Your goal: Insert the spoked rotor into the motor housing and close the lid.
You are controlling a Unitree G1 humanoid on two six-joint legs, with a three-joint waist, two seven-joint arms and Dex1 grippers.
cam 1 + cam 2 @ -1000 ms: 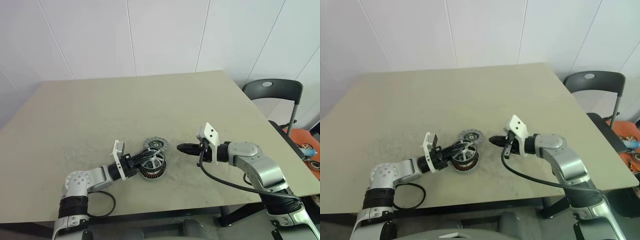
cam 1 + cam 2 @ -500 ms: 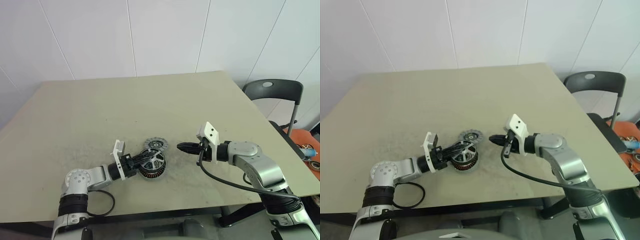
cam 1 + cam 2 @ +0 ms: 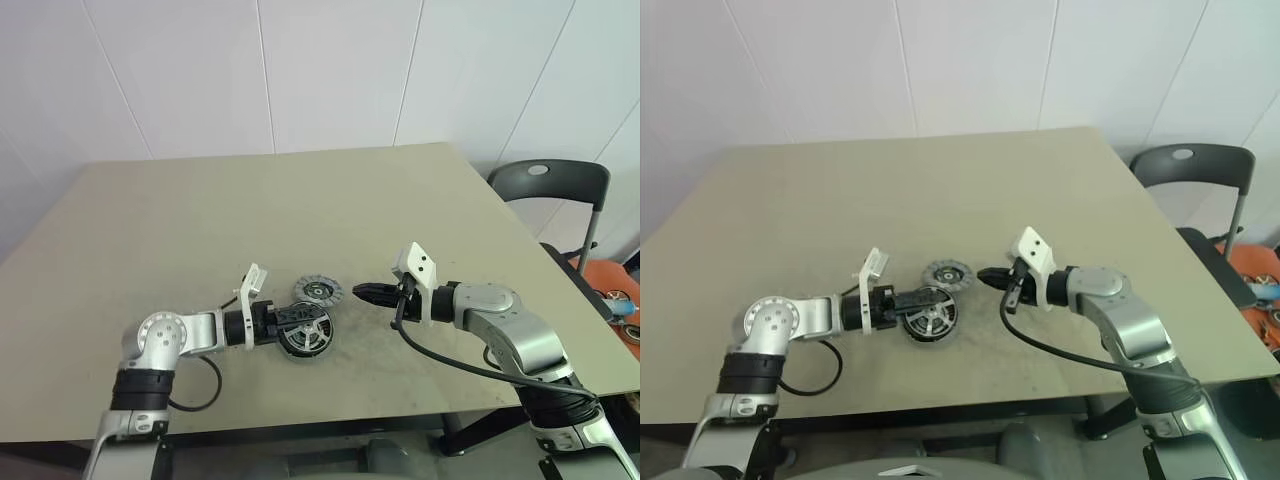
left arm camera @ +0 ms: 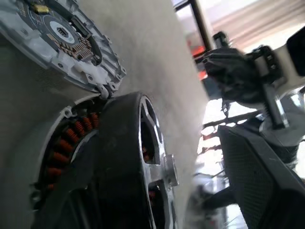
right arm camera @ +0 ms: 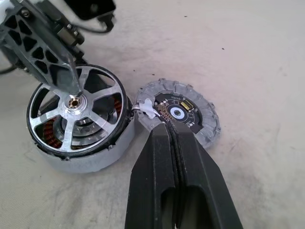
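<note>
The spoked rotor (image 5: 76,117), a dark ring with silver spokes and copper windings showing between them, sits tilted over the silver motor housing (image 5: 71,164) on the table. My left gripper (image 3: 298,318) is open around it; one finger (image 5: 45,55) reaches over the hub and the other finger (image 4: 267,176) is under the rotor. The lid (image 3: 318,291), a grey disc with a notched rim, lies flat beside the housing, dark centre up, touching it. Just right of the lid hovers my right gripper (image 3: 372,293), shut and empty.
The tan table (image 3: 300,210) is bare around the parts. A black cable (image 3: 205,385) loops near the left arm by the front edge. A dark chair (image 3: 548,185) stands off the table's right side.
The rotor, held tilted over the housing before, is still tilted over it. My left gripper has rolled and opened off it. The right gripper has not moved.
</note>
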